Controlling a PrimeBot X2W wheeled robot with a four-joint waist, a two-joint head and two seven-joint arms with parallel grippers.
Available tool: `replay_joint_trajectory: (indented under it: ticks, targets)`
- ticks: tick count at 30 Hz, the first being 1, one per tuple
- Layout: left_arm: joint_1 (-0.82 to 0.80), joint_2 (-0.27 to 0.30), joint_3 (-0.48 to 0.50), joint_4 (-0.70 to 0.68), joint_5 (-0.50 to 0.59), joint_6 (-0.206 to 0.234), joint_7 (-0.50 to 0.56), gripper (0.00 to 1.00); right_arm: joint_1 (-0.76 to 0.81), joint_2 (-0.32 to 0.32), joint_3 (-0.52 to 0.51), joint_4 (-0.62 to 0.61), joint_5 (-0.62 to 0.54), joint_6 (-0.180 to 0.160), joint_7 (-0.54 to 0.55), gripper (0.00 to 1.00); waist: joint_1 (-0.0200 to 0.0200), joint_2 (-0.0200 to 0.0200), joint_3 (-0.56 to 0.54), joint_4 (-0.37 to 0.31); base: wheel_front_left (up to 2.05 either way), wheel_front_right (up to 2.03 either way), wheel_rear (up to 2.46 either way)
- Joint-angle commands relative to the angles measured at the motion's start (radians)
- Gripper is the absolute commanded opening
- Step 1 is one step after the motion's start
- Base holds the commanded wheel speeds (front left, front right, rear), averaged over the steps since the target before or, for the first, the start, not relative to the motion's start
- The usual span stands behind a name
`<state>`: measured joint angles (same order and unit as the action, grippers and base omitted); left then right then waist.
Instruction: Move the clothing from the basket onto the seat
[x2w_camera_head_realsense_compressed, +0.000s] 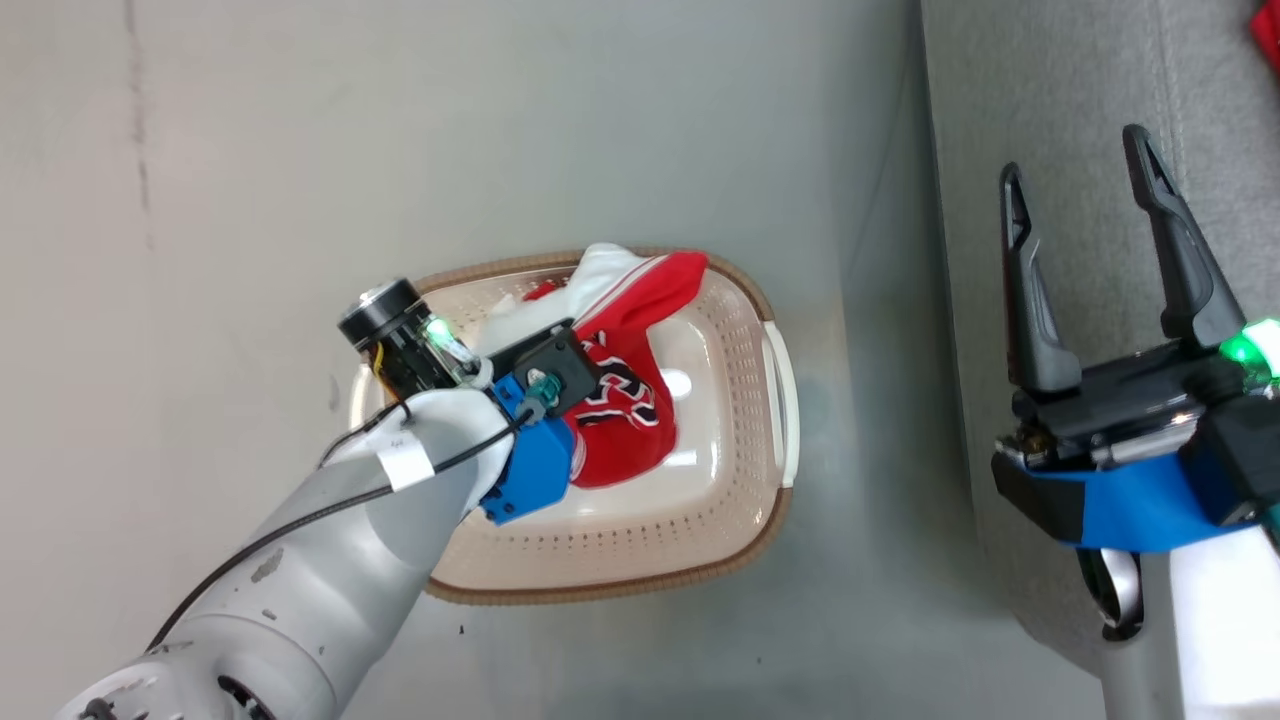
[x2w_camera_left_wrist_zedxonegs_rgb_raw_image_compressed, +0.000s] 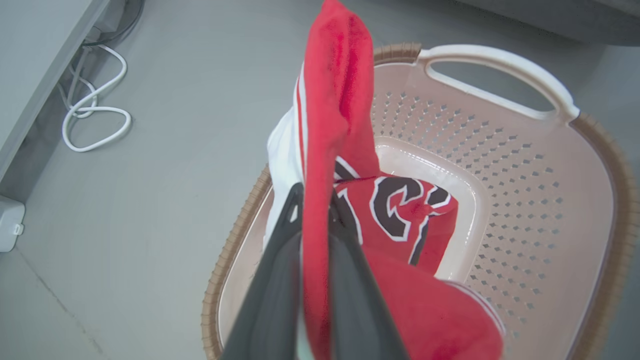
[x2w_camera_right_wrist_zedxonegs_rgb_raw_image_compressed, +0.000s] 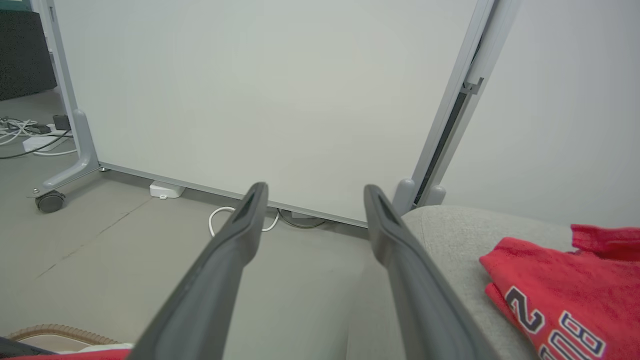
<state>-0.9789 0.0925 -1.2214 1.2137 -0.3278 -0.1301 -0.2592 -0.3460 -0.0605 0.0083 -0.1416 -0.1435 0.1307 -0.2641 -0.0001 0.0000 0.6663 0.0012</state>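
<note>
Left wrist view is showing the left gripper (x2w_camera_left_wrist_zedxonegs_rgb_raw_image_compressed: 312, 195) pinching a fold of the red garment (x2w_camera_left_wrist_zedxonegs_rgb_raw_image_compressed: 340, 100), with one dark finger pressing on each side of the cloth. The pinched fold is running up the middle of the frame. The rest of the garment, with its black-and-white lettering, is lying on the bottom of the laundry basket (x2w_camera_left_wrist_zedxonegs_rgb_raw_image_compressed: 525, 200), and a white panel is hanging at the basket's left rim. A white cable (x2w_camera_left_wrist_zedxonegs_rgb_raw_image_compressed: 95, 125) is lying looped on the floor at the upper left.

In the head view the basket (x2w_camera_head_realsense_compressed: 600, 590) is sitting on the grey floor at the middle of the frame. The left arm is reaching over it from the lower left. The right gripper (x2w_camera_head_realsense_compressed: 1075, 155) is hovering at the right of the frame with its fingers spread wide and nothing between them. It is over the sofa seat (x2w_camera_head_realsense_compressed: 1080, 100), well apart from the basket.

In the right wrist view a second red jersey (x2w_camera_right_wrist_zedxonegs_rgb_raw_image_compressed: 560, 290) with white-edged numerals is lying on the seat at the lower right. A wheeled white panel (x2w_camera_right_wrist_zedxonegs_rgb_raw_image_compressed: 250, 100) is standing across the upper frame.
</note>
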Motion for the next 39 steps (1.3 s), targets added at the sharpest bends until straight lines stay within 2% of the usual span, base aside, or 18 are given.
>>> replay_joint_trajectory:
  ticks: [1, 9, 17, 27, 39]
  targets:
    - [0.009, 0.001, 0.011, -0.022, -0.01, 0.001, -0.007, 0.0, 0.013, -0.005, -0.002, 0.008, 0.005, 0.0, 0.0, 1.0, 0.0001, 0.0, -0.032, -0.007, 0.0, 0.0, 0.0]
    - [0.092, 0.038, 0.11, -0.21, -0.049, 0.032, -0.007, 0.0, 0.066, -0.009, -0.008, 0.047, 0.018, 0.0, 0.0, 1.0, 0.0001, 0.0, -0.176, 0.019, 0.0, 0.0, 0.0]
    - [0.192, 0.072, 0.211, -0.386, -0.036, 0.062, -0.007, 0.0, 0.132, -0.012, -0.018, 0.087, 0.032, 0.0, 0.0, 1.0, 0.0001, 0.0, -0.32, 0.043, 0.0, 0.0, 0.0]
    - [0.269, 0.084, 0.372, -0.579, -0.02, 0.101, -0.008, 0.0, 0.214, -0.008, -0.029, 0.119, 0.049, 0.0, 0.0, 1.0, 0.0001, 0.0, -0.465, 0.067, 0.0, 0.0, 0.0]
    - [0.28, 0.066, 0.497, -0.754, 0.013, 0.083, -0.007, 0.0, 0.244, 0.002, -0.007, 0.127, 0.065, 0.0, 0.0, 1.0, 0.0001, 0.0, -0.523, 0.074, 0.0, 0.0, 0.0]
